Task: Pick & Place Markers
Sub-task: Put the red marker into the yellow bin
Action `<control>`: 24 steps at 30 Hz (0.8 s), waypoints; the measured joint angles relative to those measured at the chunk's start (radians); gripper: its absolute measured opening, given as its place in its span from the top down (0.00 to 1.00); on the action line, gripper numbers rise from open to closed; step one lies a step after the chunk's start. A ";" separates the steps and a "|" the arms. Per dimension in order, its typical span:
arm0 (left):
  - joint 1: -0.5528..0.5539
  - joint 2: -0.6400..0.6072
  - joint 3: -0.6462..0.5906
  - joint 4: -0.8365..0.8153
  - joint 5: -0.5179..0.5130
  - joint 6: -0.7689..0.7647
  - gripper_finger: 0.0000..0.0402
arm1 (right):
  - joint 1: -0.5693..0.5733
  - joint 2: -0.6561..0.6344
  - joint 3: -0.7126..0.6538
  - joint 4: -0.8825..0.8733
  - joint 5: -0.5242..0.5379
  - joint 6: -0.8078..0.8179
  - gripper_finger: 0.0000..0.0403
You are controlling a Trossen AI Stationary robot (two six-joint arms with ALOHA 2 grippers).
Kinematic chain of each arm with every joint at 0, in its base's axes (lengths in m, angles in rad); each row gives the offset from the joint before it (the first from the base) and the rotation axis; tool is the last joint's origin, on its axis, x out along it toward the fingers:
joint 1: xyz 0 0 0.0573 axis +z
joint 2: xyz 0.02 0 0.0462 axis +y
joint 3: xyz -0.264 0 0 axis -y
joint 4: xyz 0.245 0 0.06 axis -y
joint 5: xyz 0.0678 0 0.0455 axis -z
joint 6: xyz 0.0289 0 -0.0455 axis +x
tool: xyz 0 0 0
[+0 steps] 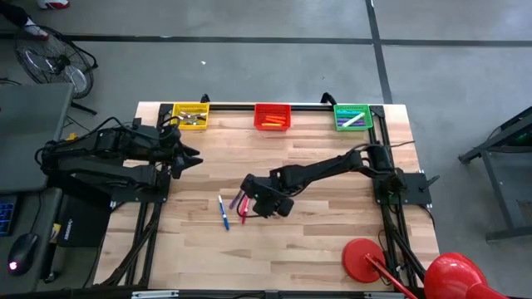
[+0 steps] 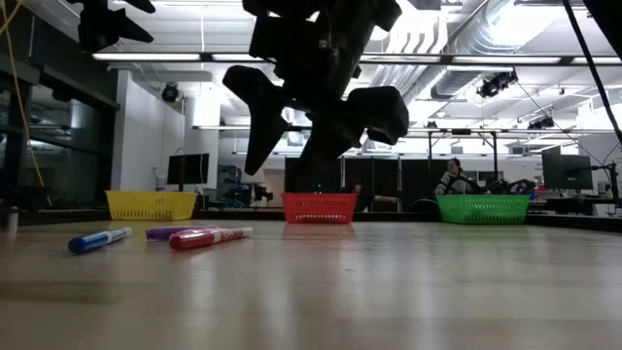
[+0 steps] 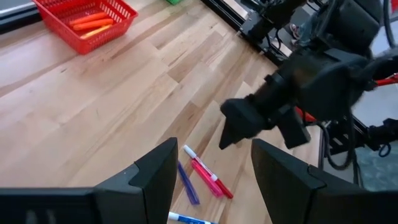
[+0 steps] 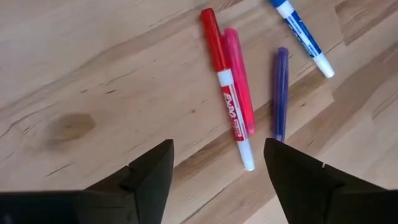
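Four markers lie flat on the wooden table, left of centre: a blue one (image 4: 303, 36), a purple one (image 4: 281, 93), and a red one (image 4: 227, 93) with a pink one (image 4: 241, 87) right beside it. My right gripper (image 4: 217, 165) hangs open a little above them, slanting down, with nothing between its fingers; in the low view the right gripper (image 2: 316, 126) is clear of the table. My left gripper (image 1: 193, 159) waits open and raised at the table's left side, and holds nothing.
Three mesh baskets stand along the far edge: yellow (image 1: 190, 115), red (image 1: 272, 116) with orange sticks inside, and green (image 1: 352, 117). A red round-based object (image 1: 366, 259) stands at the near right corner. Bare wood lies between the markers and the baskets.
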 joint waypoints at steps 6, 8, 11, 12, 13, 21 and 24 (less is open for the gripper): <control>0.000 0.000 0.000 0.000 0.009 -0.002 0.50 | -0.035 0.000 -0.048 0.033 -0.088 -0.057 0.41; 0.000 0.000 0.000 0.000 0.008 -0.001 0.50 | -0.034 0.000 -0.079 0.086 -0.074 -0.101 0.41; 0.000 0.000 0.000 0.000 0.011 -0.008 0.50 | -0.035 0.001 -0.096 0.108 -0.061 -0.114 0.41; 0.000 0.000 0.000 0.000 0.011 -0.009 0.50 | -0.035 0.001 -0.096 0.123 -0.061 -0.115 0.41; 0.000 0.000 0.000 0.000 0.011 -0.015 0.50 | -0.035 0.001 -0.096 0.135 -0.061 -0.119 0.41; 0.000 0.000 0.000 -0.002 0.010 -0.023 0.50 | -0.053 0.035 -0.034 0.165 -0.060 -0.094 0.41; 0.000 0.000 0.000 -0.003 0.008 -0.023 0.50 | -0.059 0.103 0.051 0.110 -0.064 -0.083 0.42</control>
